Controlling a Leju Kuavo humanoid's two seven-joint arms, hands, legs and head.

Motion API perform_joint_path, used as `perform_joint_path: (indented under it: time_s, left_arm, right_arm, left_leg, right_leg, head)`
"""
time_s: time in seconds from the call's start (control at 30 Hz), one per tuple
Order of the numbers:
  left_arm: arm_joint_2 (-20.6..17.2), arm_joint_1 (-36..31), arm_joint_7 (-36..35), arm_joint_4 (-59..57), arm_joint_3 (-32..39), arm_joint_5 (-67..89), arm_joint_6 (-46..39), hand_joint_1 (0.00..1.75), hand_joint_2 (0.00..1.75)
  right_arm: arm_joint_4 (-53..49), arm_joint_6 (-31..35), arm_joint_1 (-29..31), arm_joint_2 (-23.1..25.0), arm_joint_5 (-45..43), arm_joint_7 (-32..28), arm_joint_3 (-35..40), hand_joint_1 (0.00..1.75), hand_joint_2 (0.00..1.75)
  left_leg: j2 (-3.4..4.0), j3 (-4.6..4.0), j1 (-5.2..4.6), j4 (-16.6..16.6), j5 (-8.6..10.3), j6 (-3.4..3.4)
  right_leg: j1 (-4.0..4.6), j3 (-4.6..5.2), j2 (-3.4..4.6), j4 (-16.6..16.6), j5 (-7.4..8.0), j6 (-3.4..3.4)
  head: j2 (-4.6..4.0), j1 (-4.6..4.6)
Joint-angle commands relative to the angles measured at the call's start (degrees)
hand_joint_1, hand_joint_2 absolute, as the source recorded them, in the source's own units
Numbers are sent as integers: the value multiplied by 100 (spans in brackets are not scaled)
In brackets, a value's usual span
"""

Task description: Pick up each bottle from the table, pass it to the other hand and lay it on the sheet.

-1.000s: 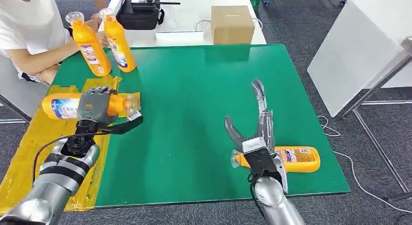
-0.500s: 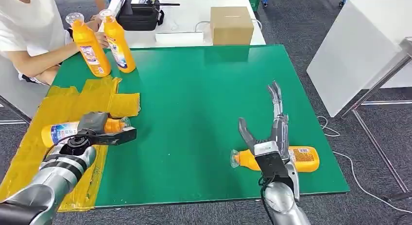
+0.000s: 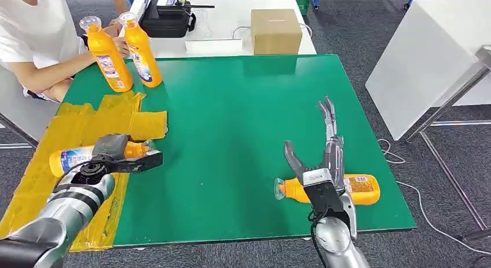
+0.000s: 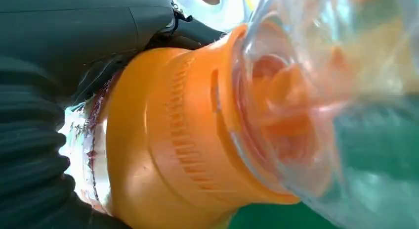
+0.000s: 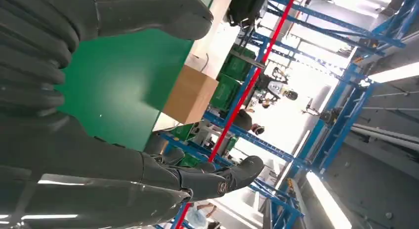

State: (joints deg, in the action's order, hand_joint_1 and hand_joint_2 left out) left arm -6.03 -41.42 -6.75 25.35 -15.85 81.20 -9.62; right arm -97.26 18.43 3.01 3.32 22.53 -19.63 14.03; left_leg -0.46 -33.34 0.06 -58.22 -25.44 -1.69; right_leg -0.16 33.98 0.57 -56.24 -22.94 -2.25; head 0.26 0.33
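Observation:
An orange bottle [image 3: 69,158] with a blue-and-white label lies on its side on the yellow sheet [image 3: 35,190], clear cap toward the green mat. My left hand [image 3: 113,150] grips it near the neck; the left wrist view has the orange neck [image 4: 188,140] and clear cap [image 4: 321,90] right against the hand [image 4: 54,90]. A second orange bottle [image 3: 356,190] lies on the green mat [image 3: 231,123] near its front right corner. My right hand [image 3: 321,164] is open above it, fingers spread and pointing away; the right wrist view has those spread fingers [image 5: 197,182] holding nothing.
Two more orange bottles [image 3: 108,57] [image 3: 142,51] stand upright at the mat's far left corner, a seated person's hand [image 3: 118,45] touching them. A cardboard box [image 3: 276,29] and black bag [image 3: 168,16] sit on the white table behind. A white table [image 3: 428,54] stands to the right.
My left hand has come down and toward me with the bottle, which now lies on the sheet. My right hand has shifted a little right over the second bottle.

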Motion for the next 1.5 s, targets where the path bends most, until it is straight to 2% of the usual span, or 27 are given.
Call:
perform_joint_path:
  time_s: [0.03,0.33,0.63,0.8,0.9,1.07,1.1,1.17,1.37,1.4,1.43,1.5]
  left_arm:
    - [116,345,68,-321,284,-96,-794,0,175]
    - [180,839,435,137,594,-351,-1824,0,175]
    - [194,1018,526,395,738,-429,-2174,0,175]
    - [268,1206,761,648,915,-559,-2860,0,175]
    - [427,1672,1138,1871,1381,-514,-3038,0,175]
    - [427,1672,1138,1871,1381,-514,-3038,0,175]
    - [497,1793,1228,2234,1520,-445,-3038,0,175]
    - [956,2206,2000,3489,2340,-171,-3038,0,175]
    - [1830,2694,3322,5664,3184,-100,-3038,0,175]
    - [2106,2704,3845,6016,3533,-135,-3038,0,175]
    - [2475,2657,4675,6498,3964,-593,-3038,0,175]
    - [2516,2783,4675,6964,3690,-980,-3038,0,175]
  right_arm:
    - [236,-5,33,-78,22,32,-36,0,175]
    - [453,-143,-6,-596,1149,492,281,0,175]
    - [396,-147,-39,-612,1214,531,252,0,175]
    - [450,-123,-4,-634,1233,540,302,0,175]
    - [375,-29,-63,-715,1293,521,314,0,175]
    - [375,-29,-63,-715,1293,521,314,0,175]
    - [343,-6,-95,-749,1319,515,305,0,175]
    - [251,111,-156,-866,1527,544,334,0,175]
    - [-61,151,-365,-1190,1831,591,311,0,175]
    - [-108,146,-398,-1236,1871,608,302,0,175]
    - [-160,101,-436,-1321,1938,621,324,0,175]
    - [-254,59,-528,-1409,1964,639,305,0,175]
  left_leg:
    - [11,25,-2,15,-3,6]
    - [8,21,1,17,-2,5]
    - [5,12,0,11,-6,8]
    - [3,4,1,8,-4,6]
    - [-2,-6,2,3,-3,3]
    - [-2,2,5,4,-12,8]
    - [-2,-17,3,2,-4,4]
    - [1,-18,5,1,-7,5]
    - [-25,-37,4,-15,-11,1]
    - [-14,-35,5,-16,-15,2]
    - [-5,-38,4,-16,-17,1]
    - [0,-45,7,-22,-20,0]
  right_leg:
    - [-1,-21,5,13,-1,2]
    - [2,-25,4,20,-1,2]
    - [1,-16,1,12,-5,5]
    - [2,-8,0,10,-3,4]
    - [3,0,-3,8,-4,2]
    - [6,-8,-10,10,-13,4]
    - [4,10,-4,7,-5,3]
    - [6,11,-3,8,-6,4]
    - [6,22,-27,2,-16,-2]
    - [7,22,-17,1,-16,-1]
    - [6,24,-8,1,-14,-1]
    - [9,29,-8,0,-14,0]
  head:
    - [0,0]
    - [0,0]
    - [0,0]
    - [0,-2]
    - [0,0]
    - [0,2]
    - [0,0]
    - [0,0]
    - [0,0]
    - [0,0]
    - [0,-2]
    - [0,0]
